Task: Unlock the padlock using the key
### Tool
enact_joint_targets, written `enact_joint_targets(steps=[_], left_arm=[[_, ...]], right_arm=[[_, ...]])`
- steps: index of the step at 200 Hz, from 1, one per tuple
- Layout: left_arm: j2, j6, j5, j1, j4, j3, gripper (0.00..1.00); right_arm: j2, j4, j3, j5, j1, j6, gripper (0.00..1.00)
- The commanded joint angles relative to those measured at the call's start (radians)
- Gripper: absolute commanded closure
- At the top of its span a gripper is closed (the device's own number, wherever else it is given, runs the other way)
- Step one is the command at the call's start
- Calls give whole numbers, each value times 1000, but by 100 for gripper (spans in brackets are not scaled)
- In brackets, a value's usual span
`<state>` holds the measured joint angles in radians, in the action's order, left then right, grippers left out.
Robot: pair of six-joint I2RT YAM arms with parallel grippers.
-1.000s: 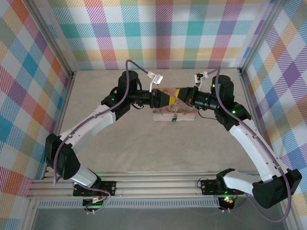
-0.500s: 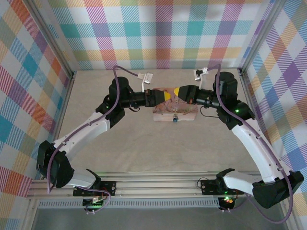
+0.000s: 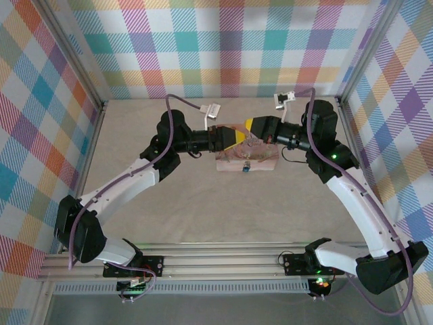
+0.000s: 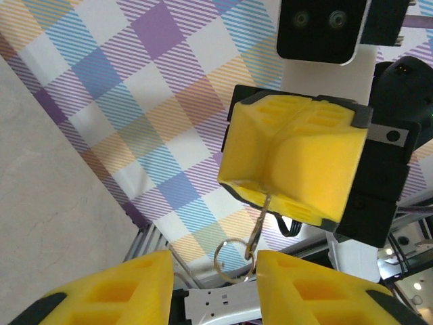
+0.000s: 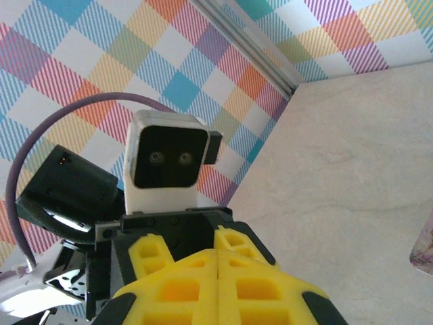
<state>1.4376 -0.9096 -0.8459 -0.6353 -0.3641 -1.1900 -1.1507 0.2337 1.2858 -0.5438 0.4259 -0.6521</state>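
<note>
My left claw [image 4: 213, 271] stands spread, its two yellow fingers apart and pinching nothing. A small wire ring [image 4: 229, 258] hangs in the gap, close to the finger at three o'clock, though I cannot tell whether it touches. Facing it, the right claw [image 4: 274, 186] has its fingers pressed together on the key [image 4: 260, 220], a thin greyish sliver sticking out of the seam toward six o'clock and carrying the ring on its end. The padlock [image 3: 247, 167], a tiny blue body, sits at the six o'clock edge of the pink box [image 3: 260, 159] on the table [image 3: 203, 203], apart from both claws. Compared with a second ago, the right claw sits slightly nearer twelve o'clock, uncovering more of the box.
</note>
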Motion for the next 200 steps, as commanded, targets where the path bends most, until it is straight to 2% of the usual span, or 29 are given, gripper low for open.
enact_joint_targets(steps=[1,60,123,200], left_arm=[[13,-44,-18,-13,-82,-33,66],[17,-73,-5,-16,-127,-27,68],[37,-93,-13,-24,-159,-30,80],[57,-94,-19,-27,-157,-43,86]], right_arm=[[-7,-54,-9,-10,4,-21,100],[14,-59,-38,29,4,-30,100],[22,-82,-59,59,4,-47,100],[25,-95,-69,60,4,-61,100]])
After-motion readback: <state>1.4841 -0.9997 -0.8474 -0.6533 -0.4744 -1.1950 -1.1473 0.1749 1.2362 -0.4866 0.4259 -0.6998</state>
